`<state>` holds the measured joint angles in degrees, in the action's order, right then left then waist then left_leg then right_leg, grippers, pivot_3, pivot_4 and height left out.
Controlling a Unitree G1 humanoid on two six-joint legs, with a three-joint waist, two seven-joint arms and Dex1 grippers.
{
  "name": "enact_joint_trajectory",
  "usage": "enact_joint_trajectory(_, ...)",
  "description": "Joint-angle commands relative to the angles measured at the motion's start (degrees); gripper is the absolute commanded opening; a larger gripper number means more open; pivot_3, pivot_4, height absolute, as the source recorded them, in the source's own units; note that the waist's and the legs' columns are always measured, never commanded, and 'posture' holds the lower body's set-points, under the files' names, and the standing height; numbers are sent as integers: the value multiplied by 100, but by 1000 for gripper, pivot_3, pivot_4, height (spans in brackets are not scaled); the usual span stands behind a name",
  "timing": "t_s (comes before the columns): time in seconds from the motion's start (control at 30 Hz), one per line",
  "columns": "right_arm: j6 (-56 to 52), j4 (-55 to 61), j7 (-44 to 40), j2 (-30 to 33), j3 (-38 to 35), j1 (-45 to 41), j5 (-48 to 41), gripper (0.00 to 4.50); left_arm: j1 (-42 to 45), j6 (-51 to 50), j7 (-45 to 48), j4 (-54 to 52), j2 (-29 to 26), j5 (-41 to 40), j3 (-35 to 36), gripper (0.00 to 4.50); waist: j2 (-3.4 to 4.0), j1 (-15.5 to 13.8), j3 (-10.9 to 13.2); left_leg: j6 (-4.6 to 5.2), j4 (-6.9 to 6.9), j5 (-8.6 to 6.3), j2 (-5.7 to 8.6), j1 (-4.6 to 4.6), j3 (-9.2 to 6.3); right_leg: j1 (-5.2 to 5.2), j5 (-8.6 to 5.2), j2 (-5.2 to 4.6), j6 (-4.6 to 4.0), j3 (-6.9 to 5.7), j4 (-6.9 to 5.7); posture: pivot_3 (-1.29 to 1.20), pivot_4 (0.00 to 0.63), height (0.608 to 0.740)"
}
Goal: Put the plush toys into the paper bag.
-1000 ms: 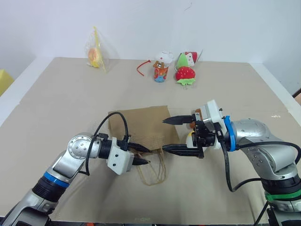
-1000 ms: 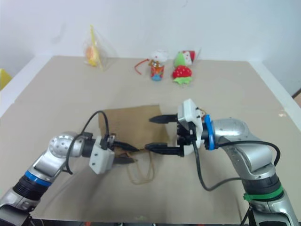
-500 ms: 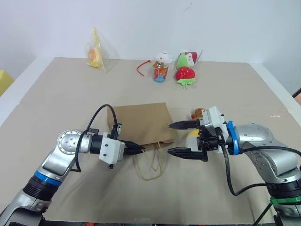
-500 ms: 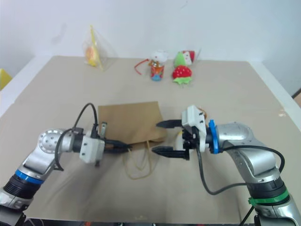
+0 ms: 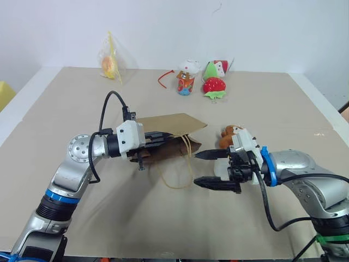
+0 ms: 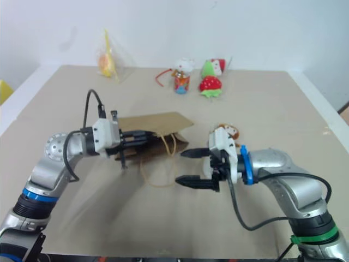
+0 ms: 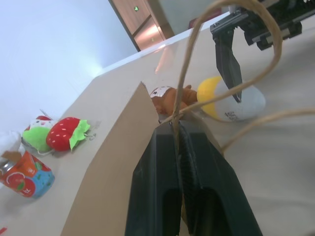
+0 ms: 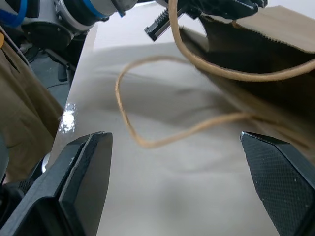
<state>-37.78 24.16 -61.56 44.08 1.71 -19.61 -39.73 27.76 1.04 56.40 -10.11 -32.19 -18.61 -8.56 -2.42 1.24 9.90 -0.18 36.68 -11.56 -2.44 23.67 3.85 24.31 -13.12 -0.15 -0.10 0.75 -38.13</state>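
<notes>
Meanwhile, the paper bag (image 5: 166, 131) was lifted by its top edge at mid-table.

Left gripper (image 5: 163, 136) was clamped on the bag's rim and one cord handle (image 7: 197, 64); the second handle loop (image 5: 175, 176) trailed on the table (image 5: 65, 98). Right gripper (image 5: 210, 169) hung with fingers spread, holding nothing, directly before the brown monkey plush (image 5: 229, 134) and white egg plush (image 7: 231, 101) (both beside the bag's mouth). Far back stood a strawberry plush (image 5: 214, 85), cup-shaped toy (image 5: 186, 81) and clear plastic bag (image 5: 111, 61).

No readable text or labels anywhere I look; the print on the egg plush (image 7: 231, 101) is too small to make out.
</notes>
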Motion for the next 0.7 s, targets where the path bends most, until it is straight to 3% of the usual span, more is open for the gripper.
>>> enact_joint_trajectory(0.03,-131,297,223,-131,-16,-222,-139,2572,17,-155,-255,-204,81,-36,209,0,0,-4,0,-1,0,0,0,0,-1,0,0,0,0,-1,0,0,150,740)
enact_joint_trajectory(0.07,-176,339,277,-178,-4,-257,-169,1790,35,-237,-359,-212,138,-57,229,0,0,-3,0,-1,0,0,1,0,-1,0,0,0,0,-1,0,0,150,740)
enact_joint_trajectory(0.17,-198,370,448,-353,87,-346,-140,1332,86,-348,-517,-244,240,-87,240,0,0,-5,0,-1,0,0,1,2,-1,0,0,0,-1,-1,1,0,150,740)
enact_joint_trajectory(0.23,-131,340,557,-451,147,-384,-33,178,100,-371,-544,-270,277,-76,232,0,0,-4,0,0,0,0,4,3,1,0,0,-3,0,1,2,0,150,740)
enact_joint_trajectory(0.7,458,-393,1267,-1402,773,-973,1003,76,19,-454,-609,-445,422,14,122,0,0,-3,0,-1,0,0,2,3,1,1,1,0,-1,1,1,0,150,740)
